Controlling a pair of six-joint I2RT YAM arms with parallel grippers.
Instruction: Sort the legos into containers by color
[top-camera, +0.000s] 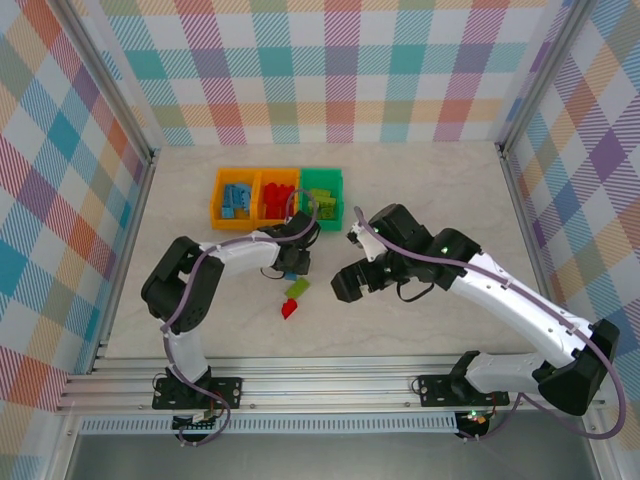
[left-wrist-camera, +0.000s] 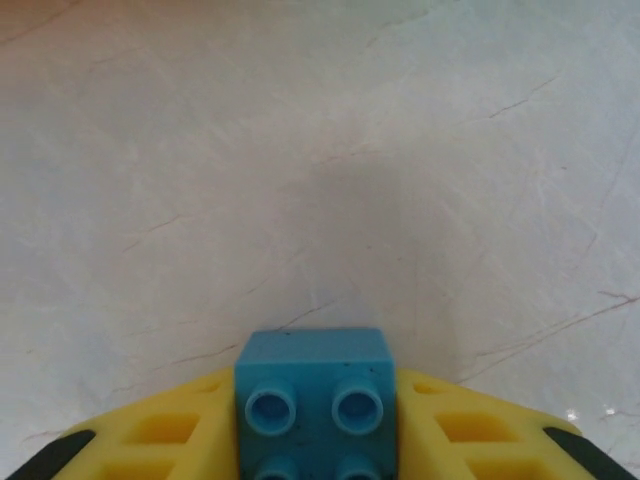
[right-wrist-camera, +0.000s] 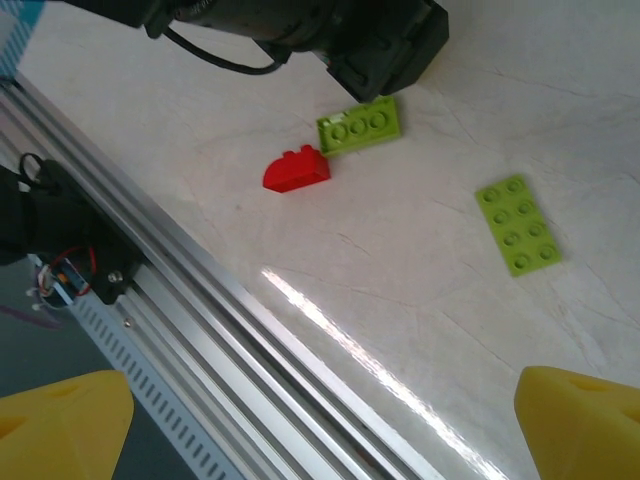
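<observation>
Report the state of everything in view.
Left pincer, shut on blue brick.
Right pincer, open, empty.
Red brick, loose on table.
Green brick, loose beside it.
Green plate, loose, lying flat.
Left bin, blue bricks inside.
Middle bin, red bricks inside.
Green bin, green bricks inside.

The left arm (top-camera: 215, 258) rises from its base with the elbow pushed out to the left and the forearm reaching right toward the middle of the worktop (top-camera: 420, 190). Its left end effector (left-wrist-camera: 312, 440) points down, yellow fingers (left-wrist-camera: 160, 430) pressed against both sides of a blue lego (left-wrist-camera: 312, 395). The right arm (top-camera: 510, 300) runs in a long diagonal from the far right toward the centre, wrist bent downward, and the right end effector (right-wrist-camera: 320, 430) hangs above the worktop with its fingers spread wide.
</observation>
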